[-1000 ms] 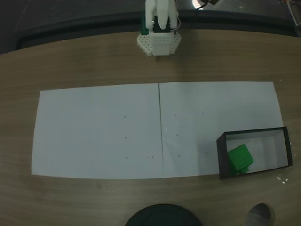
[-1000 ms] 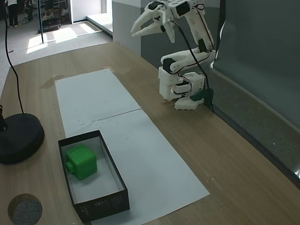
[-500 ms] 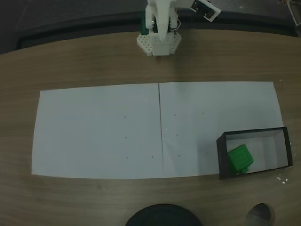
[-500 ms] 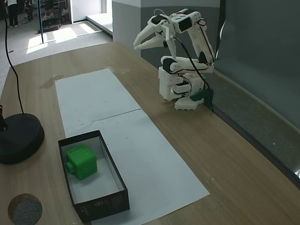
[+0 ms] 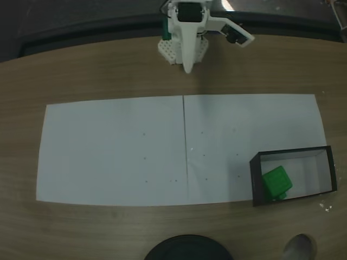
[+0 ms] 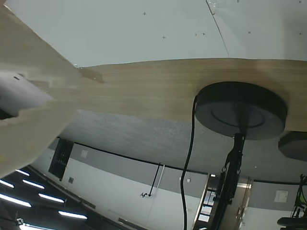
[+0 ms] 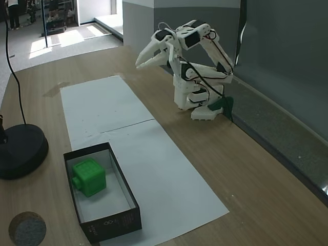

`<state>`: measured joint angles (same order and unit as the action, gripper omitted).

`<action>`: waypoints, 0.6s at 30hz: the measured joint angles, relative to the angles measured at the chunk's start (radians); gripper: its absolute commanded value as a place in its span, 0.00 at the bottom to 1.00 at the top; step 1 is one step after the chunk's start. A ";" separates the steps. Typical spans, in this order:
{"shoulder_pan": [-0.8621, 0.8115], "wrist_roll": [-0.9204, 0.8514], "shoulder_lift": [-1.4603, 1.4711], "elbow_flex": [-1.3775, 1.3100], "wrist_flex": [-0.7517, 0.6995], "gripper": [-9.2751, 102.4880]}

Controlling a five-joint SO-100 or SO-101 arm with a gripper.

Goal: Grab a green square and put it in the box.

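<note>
Tool (image 7: 139, 63) empty, fingers together, upper centre; green square (image 7: 88, 177) lower left, already inside box (image 7: 129, 197), well apart.

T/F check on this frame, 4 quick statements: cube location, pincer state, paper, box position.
1. The green cube sits inside the box. True.
2. The pincer is clamped on the cube. False: it is up near the robot base, far from the cube, with nothing between its fingers.
3. The box rests partly on the white paper. True.
4. In the fixed view from above, the box is at the paper's left end. False: it sits at the lower right corner.
</note>
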<state>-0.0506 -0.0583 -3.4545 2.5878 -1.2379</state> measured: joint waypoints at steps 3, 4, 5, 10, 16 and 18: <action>0.002 0.003 0.000 0.167 0.101 0.08; 0.002 0.003 0.000 0.222 0.123 0.08; 0.000 0.003 0.000 0.276 0.140 0.08; 0.002 0.095 0.000 0.453 0.158 0.08; 0.000 0.146 0.000 0.482 0.095 0.08; 0.014 0.146 0.000 0.482 0.048 0.08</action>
<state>-0.0368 0.0874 -3.4545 3.0695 -1.1904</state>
